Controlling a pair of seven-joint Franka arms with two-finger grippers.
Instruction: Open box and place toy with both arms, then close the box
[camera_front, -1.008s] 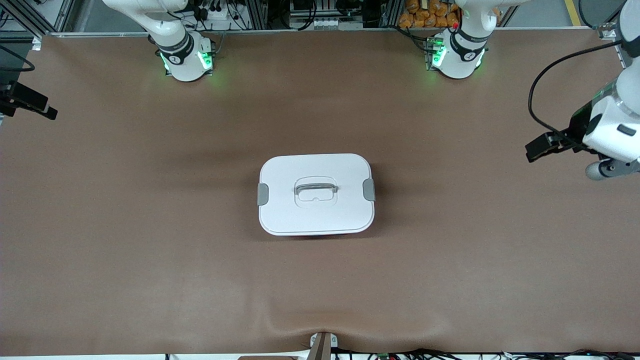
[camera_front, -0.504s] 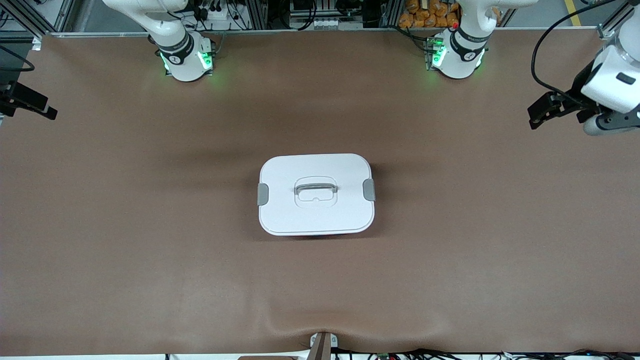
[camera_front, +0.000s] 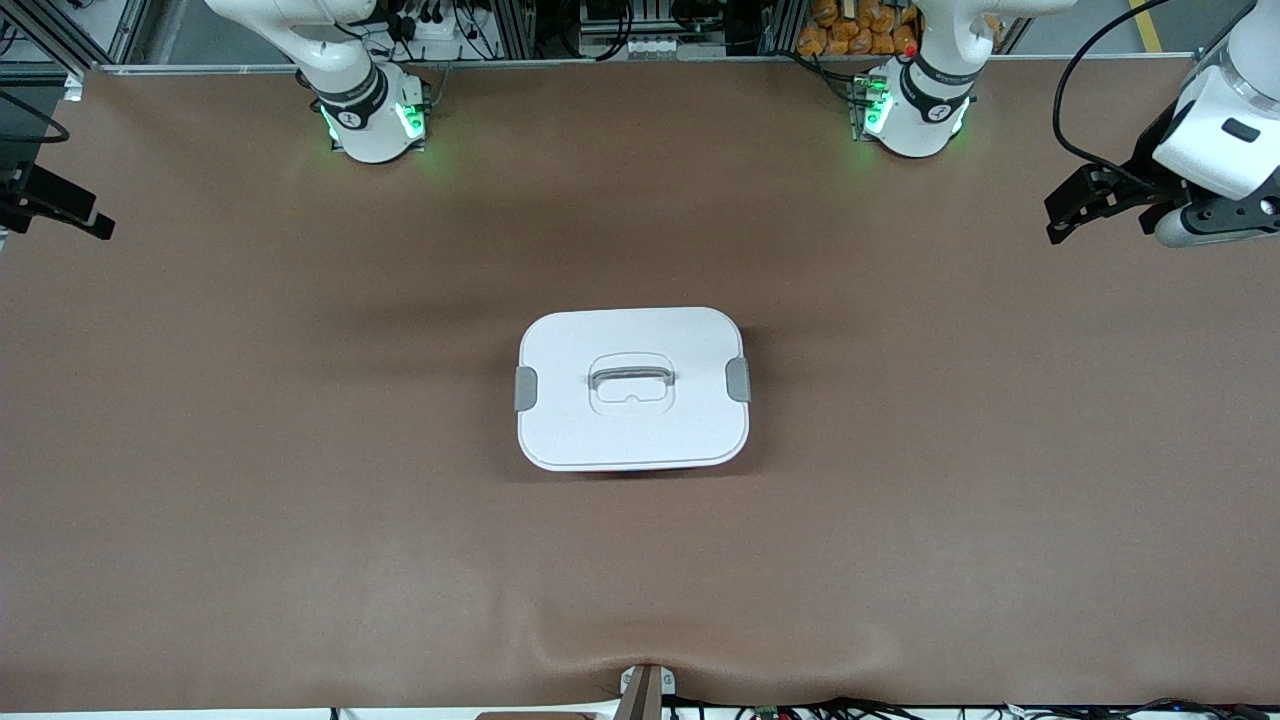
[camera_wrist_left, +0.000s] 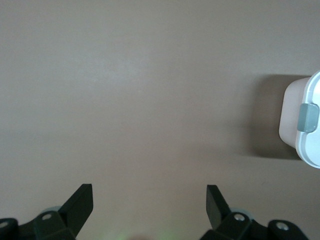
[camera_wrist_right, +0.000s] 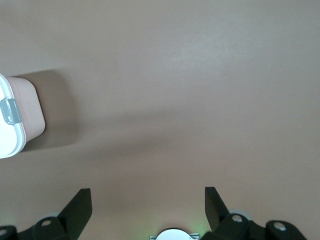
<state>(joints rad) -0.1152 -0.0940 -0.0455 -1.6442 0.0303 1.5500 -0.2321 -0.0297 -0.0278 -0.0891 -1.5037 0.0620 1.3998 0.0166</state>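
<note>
The box (camera_front: 632, 388) stands shut in the middle of the table, its white lid on, the grey handle (camera_front: 631, 378) recessed in the lid and a grey clip (camera_front: 738, 379) at each end. Its pink wall shows in the left wrist view (camera_wrist_left: 290, 120) and the right wrist view (camera_wrist_right: 27, 110). The toy is out of view. My left gripper (camera_front: 1062, 215) hangs open and empty over the left arm's end of the table; its open fingers show in its wrist view (camera_wrist_left: 148, 197). My right gripper (camera_front: 85, 215) waits open and empty over the right arm's end (camera_wrist_right: 147, 200).
The brown table mat (camera_front: 300, 500) has a raised wrinkle (camera_front: 645, 645) at the edge nearest the front camera, above a small bracket (camera_front: 645, 690). The arms' bases (camera_front: 372, 115) (camera_front: 915, 110) stand along the edge farthest from that camera.
My left gripper has moved toward the bases' edge of the table, still over the left arm's end and still open. The right arm and the box have not moved.
</note>
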